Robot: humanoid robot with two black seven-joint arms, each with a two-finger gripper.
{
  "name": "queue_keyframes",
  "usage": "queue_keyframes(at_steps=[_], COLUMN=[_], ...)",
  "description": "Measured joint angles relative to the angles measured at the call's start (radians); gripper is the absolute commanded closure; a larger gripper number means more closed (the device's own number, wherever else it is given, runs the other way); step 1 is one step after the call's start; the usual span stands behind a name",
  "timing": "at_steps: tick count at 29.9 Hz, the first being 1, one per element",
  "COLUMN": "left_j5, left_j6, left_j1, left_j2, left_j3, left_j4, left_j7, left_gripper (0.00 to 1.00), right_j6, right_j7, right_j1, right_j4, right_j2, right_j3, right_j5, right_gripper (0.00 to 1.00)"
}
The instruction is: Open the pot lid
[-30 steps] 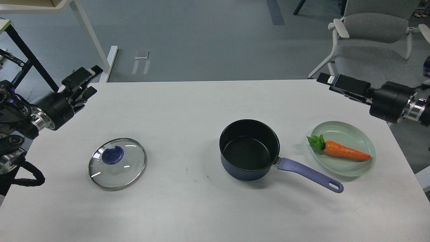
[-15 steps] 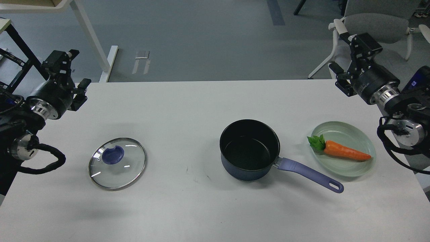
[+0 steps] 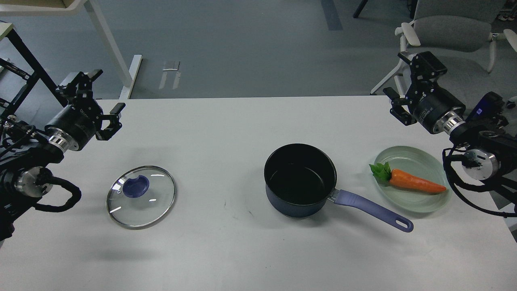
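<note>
On the white table (image 3: pixel 226 129) the glass lid (image 3: pixel 141 197) lay flat, well apart from the open pot (image 3: pixel 300 180) to its right. Above the far-left edge the left gripper (image 3: pixel 101 103) hung with fingers spread wide, holding nothing. Over the far-right corner the right gripper (image 3: pixel 405 83) was likewise spread and empty, near the plate (image 3: pixel 420 204) with its carrot (image 3: pixel 416 182).

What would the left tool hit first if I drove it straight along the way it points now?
Probably nothing on the table. The left tool points nearly level, inward and away over the table's far edge, not at the glass lid below it. Beyond looks like open floor, though depth is hard to judge.
</note>
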Motion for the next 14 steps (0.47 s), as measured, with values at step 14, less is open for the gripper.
queue_keyframes(at_steps=[14], left_j5=[0.004], left_j6=[-0.117], left_j1=[0.049], left_j2=[-0.004], left_j3=[-0.044], left_j4=[0.0], left_j7=[0.002], left_gripper=[0.01], right_j6=[0.206], right_j7=[0.0], right_j1=[-0.042], right_j4=[-0.006], right_j2=[-0.011], right_j3=[-0.001], right_j5=[0.1], right_gripper=[0.0])
